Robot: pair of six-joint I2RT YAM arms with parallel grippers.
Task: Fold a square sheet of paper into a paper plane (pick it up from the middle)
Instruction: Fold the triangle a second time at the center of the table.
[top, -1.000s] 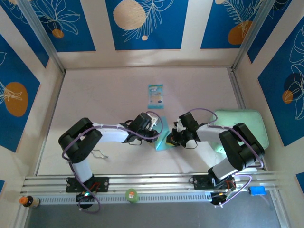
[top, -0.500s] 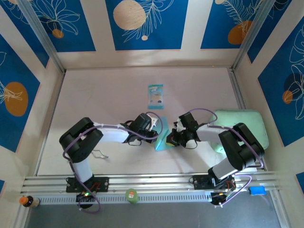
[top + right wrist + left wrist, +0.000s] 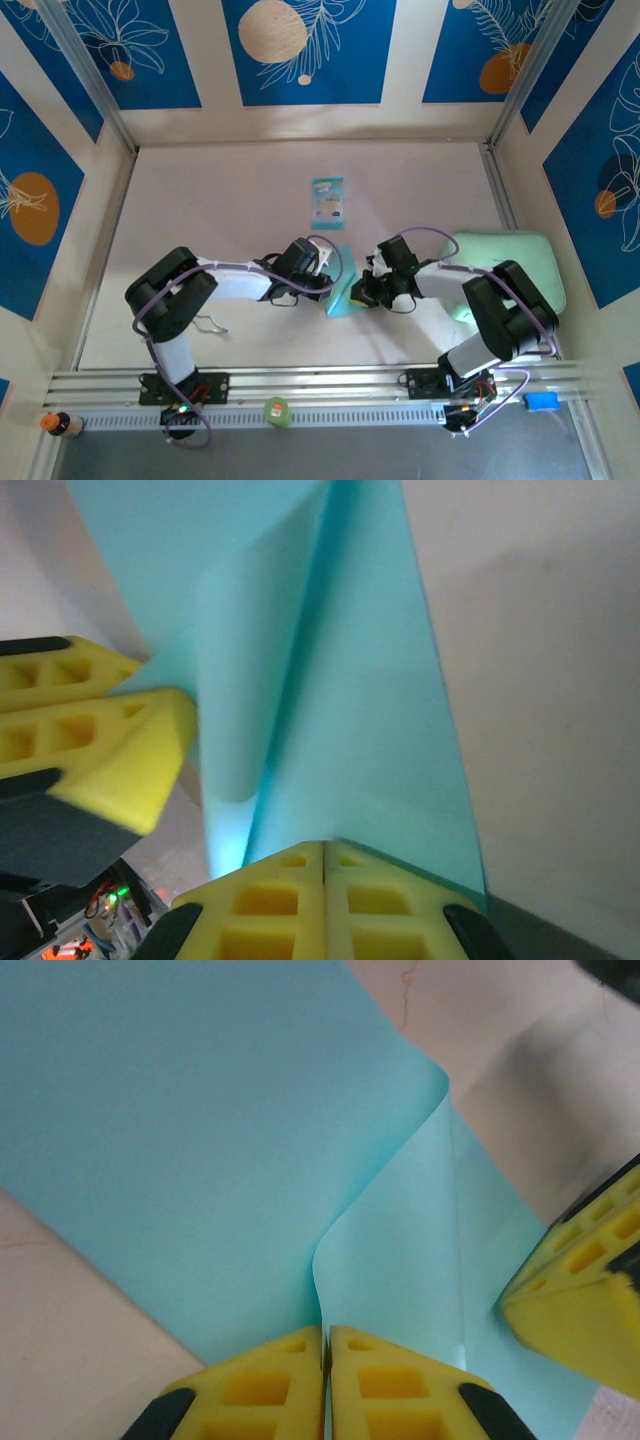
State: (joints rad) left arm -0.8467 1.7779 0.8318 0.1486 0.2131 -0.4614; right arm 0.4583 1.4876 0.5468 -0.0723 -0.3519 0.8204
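Left end effector and right end effector pinched the square sheet of paper (partly folded), long axis toward the worktop's far edge.

I see the sheet just near of the middle of the bench. It is thin, plain, light-blue paper, partly folded. From the left wrist, a broad part spreads flat while one flap curls up in a soft, rounded bend, its edge pinched in my left end effector. From the right wrist it narrows into a wedge with a darker centre crease, its near edge clamped in my right end effector.
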